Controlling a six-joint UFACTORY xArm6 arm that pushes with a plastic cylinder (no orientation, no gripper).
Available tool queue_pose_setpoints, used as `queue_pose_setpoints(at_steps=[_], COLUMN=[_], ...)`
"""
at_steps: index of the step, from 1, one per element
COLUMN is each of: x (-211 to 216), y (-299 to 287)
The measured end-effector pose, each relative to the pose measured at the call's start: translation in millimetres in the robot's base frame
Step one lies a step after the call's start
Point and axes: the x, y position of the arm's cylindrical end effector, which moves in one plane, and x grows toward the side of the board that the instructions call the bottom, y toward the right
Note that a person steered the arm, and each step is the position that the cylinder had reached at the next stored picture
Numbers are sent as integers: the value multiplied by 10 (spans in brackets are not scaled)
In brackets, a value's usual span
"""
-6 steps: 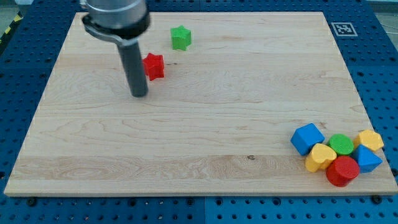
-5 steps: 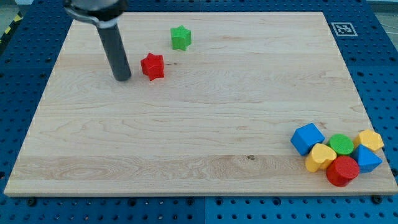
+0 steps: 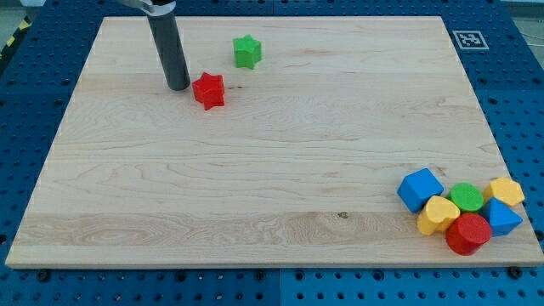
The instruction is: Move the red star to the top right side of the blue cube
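The red star [image 3: 208, 90] lies on the wooden board [image 3: 272, 170] in the upper left part of the view. My tip [image 3: 178, 86] stands just left of the red star, close to its upper left edge; I cannot tell if they touch. The blue cube [image 3: 421, 189] sits far away at the view's lower right, at the left end of a cluster of blocks.
A green star [image 3: 247, 52] lies up and right of the red star. Beside the blue cube are a yellow heart [image 3: 438, 214], a green cylinder [image 3: 466, 197], a red cylinder [image 3: 468, 234], another blue block [image 3: 503, 218] and a yellow block [image 3: 507, 191].
My tip moved from below-left of the red star up to its left side, then closer to it. The red star and the other blocks have not visibly moved.
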Motion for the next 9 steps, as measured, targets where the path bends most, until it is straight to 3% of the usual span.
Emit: queue_pose_setpoints(at_steps=[3, 5, 7, 9], x=[290, 290, 387, 349], y=[379, 402, 997, 1025])
